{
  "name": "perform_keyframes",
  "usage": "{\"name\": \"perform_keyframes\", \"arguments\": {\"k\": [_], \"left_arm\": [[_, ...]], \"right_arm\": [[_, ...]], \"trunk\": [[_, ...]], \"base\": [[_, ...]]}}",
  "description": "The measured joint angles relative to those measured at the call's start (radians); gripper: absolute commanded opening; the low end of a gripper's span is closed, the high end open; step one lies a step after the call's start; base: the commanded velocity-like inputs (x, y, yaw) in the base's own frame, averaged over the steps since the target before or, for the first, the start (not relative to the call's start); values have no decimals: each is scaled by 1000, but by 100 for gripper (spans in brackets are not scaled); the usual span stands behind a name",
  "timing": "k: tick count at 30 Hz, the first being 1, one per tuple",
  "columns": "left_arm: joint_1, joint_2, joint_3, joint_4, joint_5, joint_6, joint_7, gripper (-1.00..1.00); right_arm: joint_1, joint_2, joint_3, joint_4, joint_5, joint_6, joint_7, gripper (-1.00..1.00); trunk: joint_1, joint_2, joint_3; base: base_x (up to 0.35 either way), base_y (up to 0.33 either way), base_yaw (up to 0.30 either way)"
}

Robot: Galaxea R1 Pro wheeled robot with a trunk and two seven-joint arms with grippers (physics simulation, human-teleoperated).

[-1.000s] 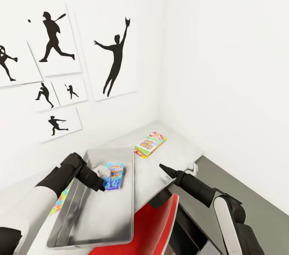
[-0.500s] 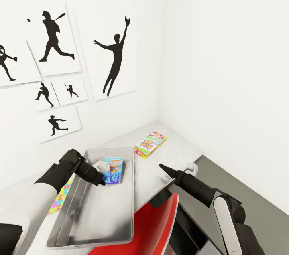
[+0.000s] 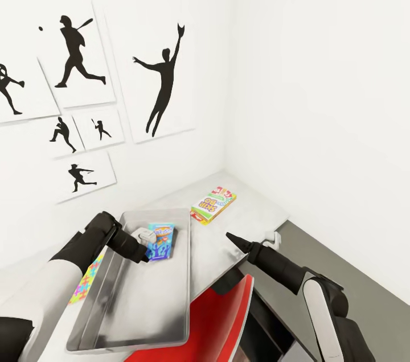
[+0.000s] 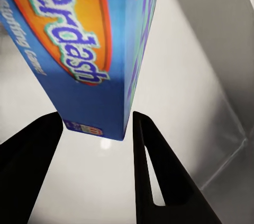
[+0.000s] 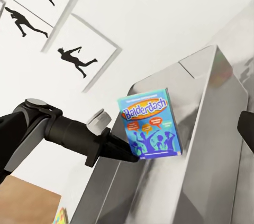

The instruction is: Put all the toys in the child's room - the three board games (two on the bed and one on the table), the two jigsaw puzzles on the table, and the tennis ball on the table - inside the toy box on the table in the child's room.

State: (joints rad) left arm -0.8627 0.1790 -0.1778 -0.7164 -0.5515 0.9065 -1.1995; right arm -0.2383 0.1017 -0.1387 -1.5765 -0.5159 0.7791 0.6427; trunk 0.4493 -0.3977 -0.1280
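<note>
Since a second ago the left gripper has lifted the blue board game slightly, pinching its bottom corner inside the toy box; that thin grip risks it toppling.

We see six white wall panels with black silhouettes of ball players: the largest, a leaping catcher, nearest the corner, a batter beside it, and smaller ones lower down. A red chair stands at the near edge, over a grey floor.
</note>
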Motion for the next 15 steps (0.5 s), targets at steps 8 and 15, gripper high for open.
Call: {"name": "perform_keyframes", "arguments": {"k": [8,15], "left_arm": [[0,0,0,0,1,0,0,100],[0,0,0,0,0,0,0,100]], "right_arm": [[0,0,0,0,0,0,0,100],[0,0,0,0,0,0,0,100]], "trunk": [[0,0,0],[0,0,0]], "base": [[0,0,0],[0,0,0]]}}
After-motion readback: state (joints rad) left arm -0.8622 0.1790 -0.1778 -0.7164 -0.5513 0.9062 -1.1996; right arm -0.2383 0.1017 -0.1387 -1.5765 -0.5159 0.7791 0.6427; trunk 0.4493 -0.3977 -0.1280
